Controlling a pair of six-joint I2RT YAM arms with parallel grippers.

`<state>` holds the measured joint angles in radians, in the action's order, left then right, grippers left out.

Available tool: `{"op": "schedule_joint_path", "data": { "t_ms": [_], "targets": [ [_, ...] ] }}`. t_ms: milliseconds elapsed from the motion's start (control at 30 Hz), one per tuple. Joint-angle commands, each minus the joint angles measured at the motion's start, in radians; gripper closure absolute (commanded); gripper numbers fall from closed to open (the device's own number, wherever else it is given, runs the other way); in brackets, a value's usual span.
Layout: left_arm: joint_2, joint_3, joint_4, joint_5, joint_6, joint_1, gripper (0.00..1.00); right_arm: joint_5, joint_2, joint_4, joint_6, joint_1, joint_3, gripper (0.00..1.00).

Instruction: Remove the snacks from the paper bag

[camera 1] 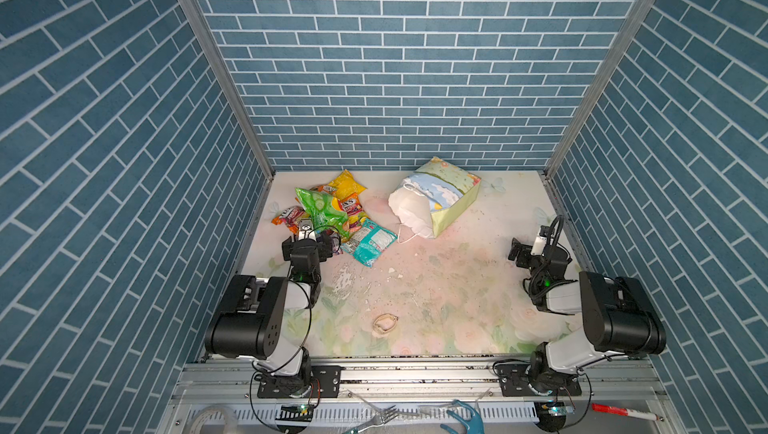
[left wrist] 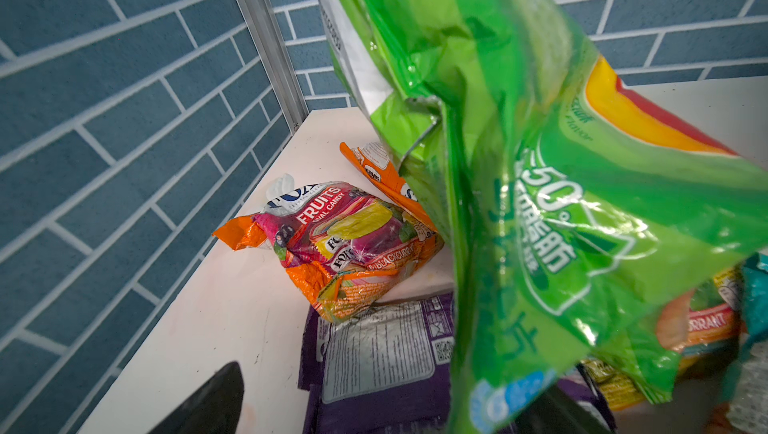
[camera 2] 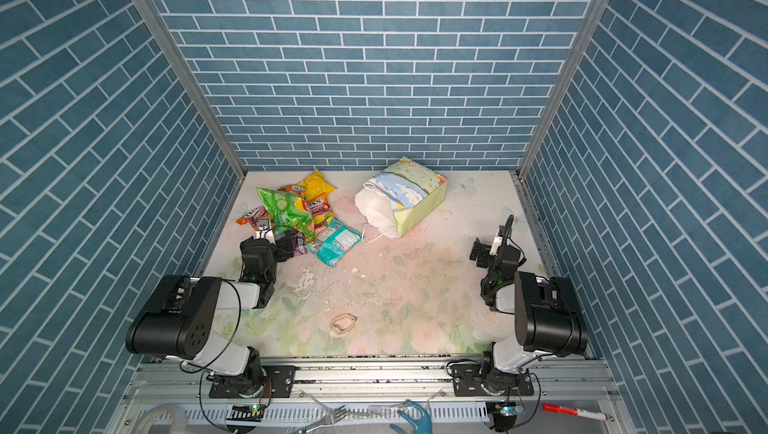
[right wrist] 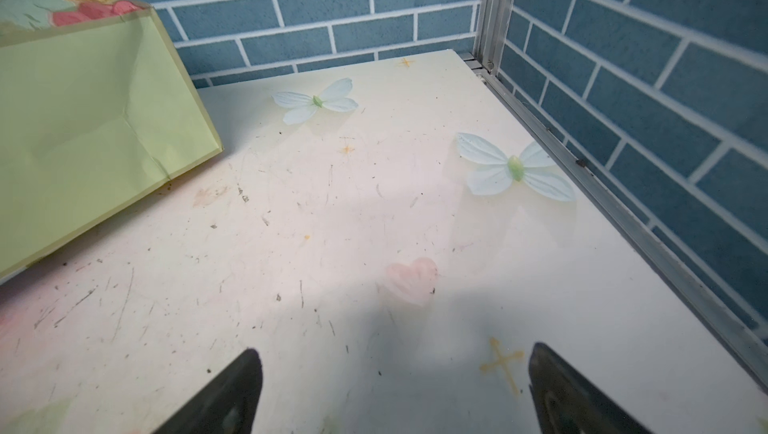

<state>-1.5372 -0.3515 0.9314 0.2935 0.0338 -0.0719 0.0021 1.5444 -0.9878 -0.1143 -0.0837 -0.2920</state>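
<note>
Paper bag (camera 1: 440,197) lies on its side at 12 o'clock of the table (camera 1: 457,286), its white mouth facing 8 o'clock. Snacks (camera 1: 332,219) are heaped outside it at 10 o'clock, green bag (left wrist: 519,161) uppermost. Left gripper (camera 1: 326,240) sits at the heap's 6 o'clock edge, jaws spread wide, one finger hidden behind the green bag. Right gripper (right wrist: 395,351) is at 3 o'clock, released and empty.

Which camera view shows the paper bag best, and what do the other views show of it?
Both top views: the whole paper bag lies on its side, white mouth visible. The right wrist view shows its green side and a strip of its floral face; the left wrist view, none.
</note>
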Motion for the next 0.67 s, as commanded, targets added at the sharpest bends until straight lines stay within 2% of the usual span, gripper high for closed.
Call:
{"op": "schedule_joint_path", "data": {
  "t_ms": [0,67,167,533,633],
  "targets": [
    [0.008,-0.009,-0.016,0.001,-0.005,0.001,0.0,0.032,-0.006,0.014,0.018,0.004,-0.044,0.01],
    [0.009,-0.01,-0.017,0.002,-0.005,0.002,0.0,0.003,-0.005,0.092,0.036,0.011,-0.085,0.01],
    [0.008,-0.01,-0.016,0.001,-0.005,0.001,0.0,-0.115,-0.003,0.121,0.08,0.012,-0.101,0.01],
    [0.008,-0.01,-0.017,0.002,-0.004,0.001,0.01,-0.096,0.001,0.131,0.07,0.014,-0.108,0.01],
    [0.009,-0.01,-0.017,0.001,-0.005,0.001,0.0,-0.056,-0.001,0.129,0.064,0.015,-0.106,0.01]
  ]
}}
